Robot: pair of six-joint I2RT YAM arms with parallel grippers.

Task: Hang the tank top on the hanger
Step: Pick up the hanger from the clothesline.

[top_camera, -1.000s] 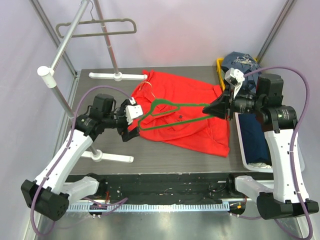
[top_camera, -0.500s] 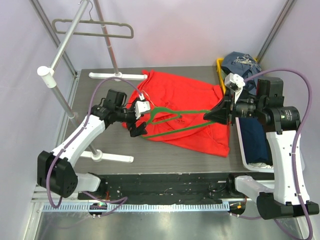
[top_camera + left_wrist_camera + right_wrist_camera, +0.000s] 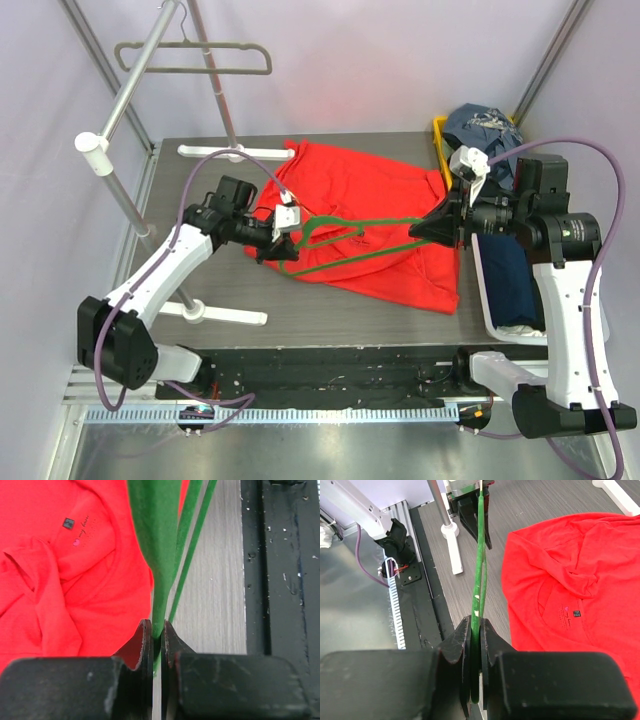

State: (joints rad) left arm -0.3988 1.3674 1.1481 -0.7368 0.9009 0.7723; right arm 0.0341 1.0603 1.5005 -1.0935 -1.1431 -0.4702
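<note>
left tool (image 3: 157,626) clamped on hanger (image 3: 155,545) end | right tool (image 3: 476,624) clamped opposite end | tank top (image 3: 360,185) beneath

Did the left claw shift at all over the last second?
Yes. The left gripper moved rightward, away from the white rack foot and toward the tank top, then closed on the hanger.

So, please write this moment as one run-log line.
left gripper: shut on hanger end | right gripper: shut on opposite hanger end | tank top: lying on table under hanger, not yet on it
</note>
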